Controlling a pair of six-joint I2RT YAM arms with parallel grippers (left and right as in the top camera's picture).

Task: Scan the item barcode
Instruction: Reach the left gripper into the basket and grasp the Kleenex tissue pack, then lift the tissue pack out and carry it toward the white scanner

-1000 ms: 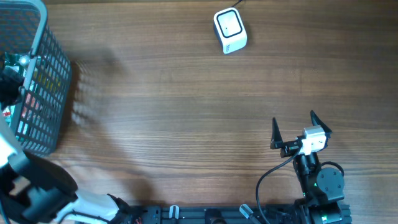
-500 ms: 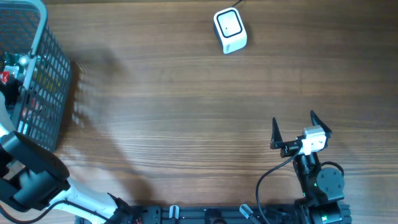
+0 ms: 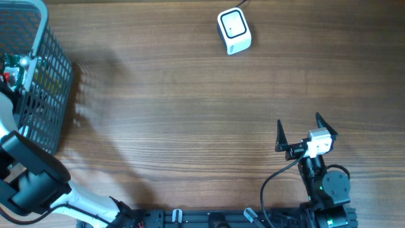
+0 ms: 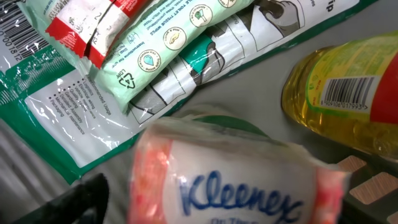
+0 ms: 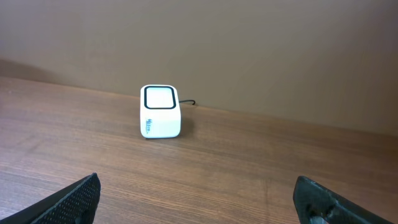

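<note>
A Kleenex tissue pack (image 4: pixel 236 186), white with pink ends, lies in the basket between the fingers of my left gripper (image 4: pixel 224 202). The dark left finger (image 4: pixel 81 199) stands a little apart from the pack's end, and the right finger (image 4: pixel 370 190) is close beside the other end. No barcode shows on the pack's upper face. The white scanner (image 3: pixel 234 30) sits at the table's far side, also in the right wrist view (image 5: pixel 160 111). My right gripper (image 3: pixel 297 132) hangs open and empty over the near table, far from the scanner.
The dark wire basket (image 3: pixel 47 76) stands at the far left with my left arm (image 3: pixel 28 180) reaching into it. Inside are a yellow bottle with a barcode label (image 4: pixel 348 87), green-and-white packets (image 4: pixel 180 43) and red-and-white packets (image 4: pixel 93 25). A cable runs behind the scanner.
In the overhead view my left arm has swung further into the basket at the left edge. The right arm and the scanner have not moved.
</note>
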